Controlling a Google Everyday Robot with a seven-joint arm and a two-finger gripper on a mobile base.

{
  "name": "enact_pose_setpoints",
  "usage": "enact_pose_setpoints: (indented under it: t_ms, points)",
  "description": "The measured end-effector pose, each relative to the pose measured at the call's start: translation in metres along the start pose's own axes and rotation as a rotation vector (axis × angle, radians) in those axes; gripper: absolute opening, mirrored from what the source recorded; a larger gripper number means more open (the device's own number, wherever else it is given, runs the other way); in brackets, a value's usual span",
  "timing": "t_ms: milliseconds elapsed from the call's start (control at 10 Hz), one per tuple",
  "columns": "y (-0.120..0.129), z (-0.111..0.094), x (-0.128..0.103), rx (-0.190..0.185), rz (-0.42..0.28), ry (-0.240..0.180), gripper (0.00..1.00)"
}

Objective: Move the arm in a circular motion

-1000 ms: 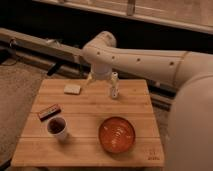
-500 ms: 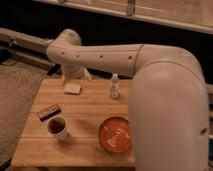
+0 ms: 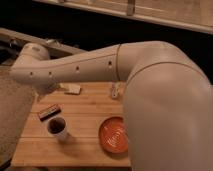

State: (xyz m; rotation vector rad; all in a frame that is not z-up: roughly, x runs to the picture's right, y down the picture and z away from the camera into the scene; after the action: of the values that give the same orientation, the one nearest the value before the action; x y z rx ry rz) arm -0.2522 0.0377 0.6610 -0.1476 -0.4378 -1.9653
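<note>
From where I stand, the big off-white robot arm of thick tubular segments (image 3: 80, 67) fills most of the scene. Its bulky near segment looms at the right, and a long forearm dotted with small dark screw holes reaches left to a rounded joint above the back left corner of the light wooden slatted desk (image 3: 85, 107). The jaws hang somewhere below that joint, near the desk's back left edge, mostly hidden by the arm. They are open and hold nothing. On the desk sit a small white cup with dark contents, a round orange-red bowl (image 3: 116, 140), a little dark rectangular bar with a reddish edge (image 3: 49, 112), a flat tan block (image 3: 73, 89) and a small pale bottle (image 3: 115, 91). The block lies just beside the low end of the arm, and the bottle stands close behind the forearm. Since the job is only to sweep the arm round in a circle, the worry, as I judge it, is height. If the circle dips or tightens over the desk, the wrist could shove the tan block off the back edge or tip the upright bottle, which looks light and narrow. A wider, lower pass could also catch the cup and spill it.
</note>
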Motion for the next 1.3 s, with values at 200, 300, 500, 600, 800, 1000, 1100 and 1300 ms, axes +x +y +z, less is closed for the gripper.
enact_pose_setpoints:
  t_ms: [200,300,500,600,800,1000,1100,1300]
  points:
    - [-0.041,-0.012,-0.026,0.036,-0.071,0.016,0.80]
    - [-0.059,-0.018,-0.043,0.057,-0.096,0.022,0.80]
    - [-0.072,-0.025,-0.078,0.085,-0.085,0.022,0.80]
    - [-0.068,-0.025,-0.098,0.092,-0.063,0.017,0.80]
    - [-0.043,-0.025,-0.137,0.092,0.009,0.003,0.80]
    - [-0.003,-0.022,-0.173,0.083,0.113,-0.011,0.80]
    - [0.019,-0.021,-0.189,0.074,0.175,-0.016,0.80]
    - [0.061,-0.021,-0.218,0.053,0.289,-0.029,0.80]
